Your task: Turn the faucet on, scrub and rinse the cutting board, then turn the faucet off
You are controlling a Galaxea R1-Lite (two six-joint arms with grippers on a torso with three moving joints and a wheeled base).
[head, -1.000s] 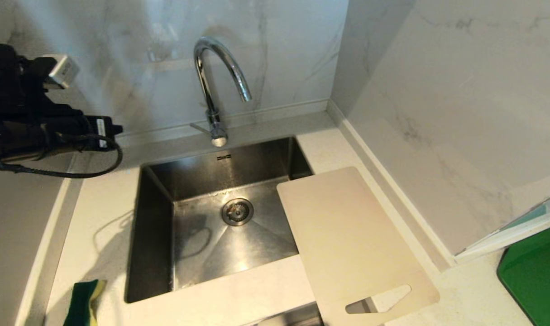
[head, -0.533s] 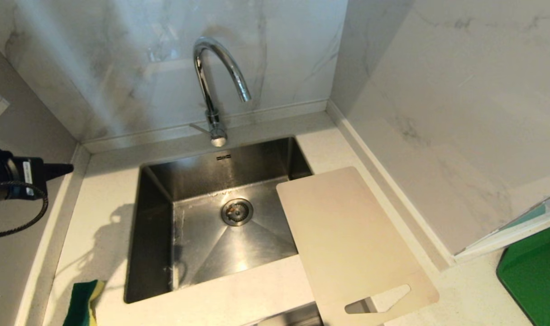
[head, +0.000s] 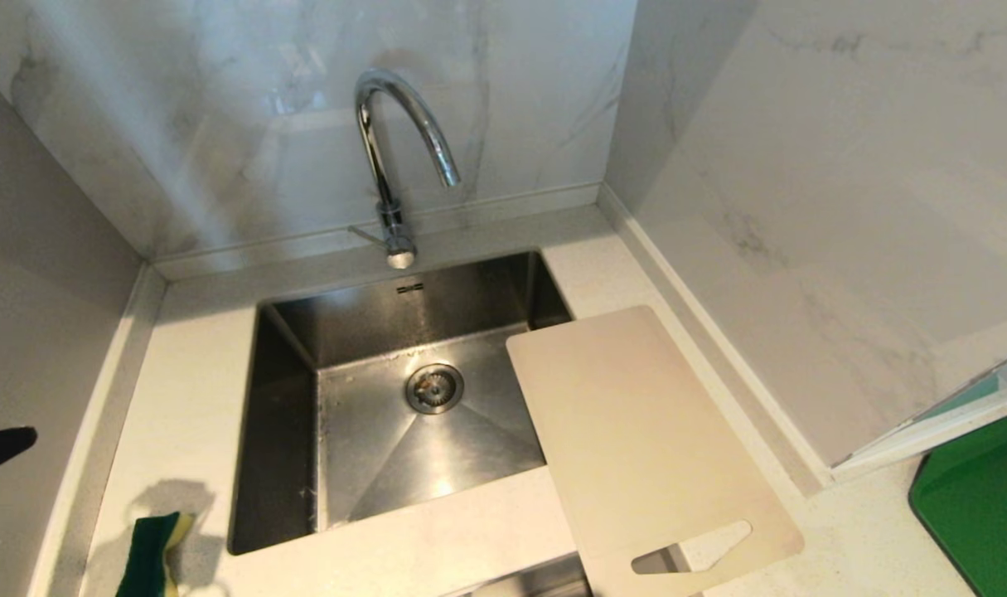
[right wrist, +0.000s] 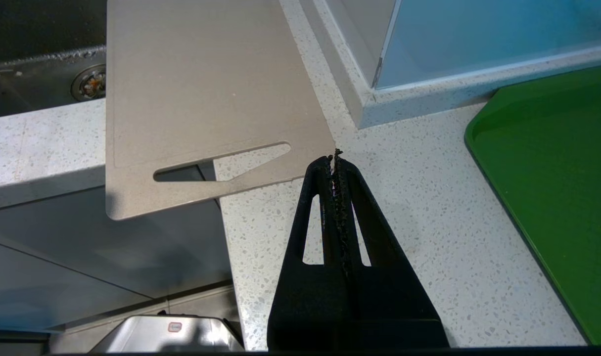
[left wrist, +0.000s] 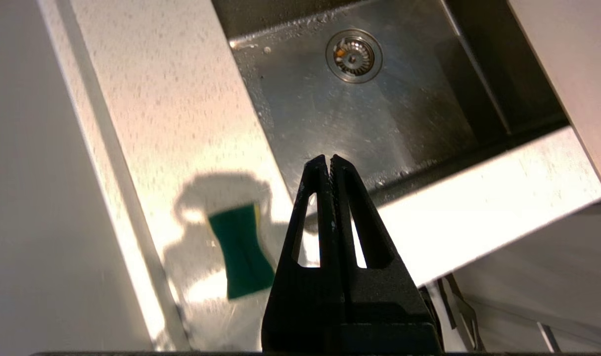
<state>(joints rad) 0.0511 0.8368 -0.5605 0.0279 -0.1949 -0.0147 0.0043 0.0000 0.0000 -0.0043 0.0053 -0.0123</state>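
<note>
The left gripper has moved away sideways: a second ago it loomed at the upper left of the head view, now only a black tip pokes in at the lower left edge, fingers pressed together and empty. The right gripper hangs shut too, holding nothing, just beside the handle end. One faucet stands top centre (no water running). One cutting board lies lower right, overhanging the one sink. One sponge, bottom left; one green mat, far right.
</note>
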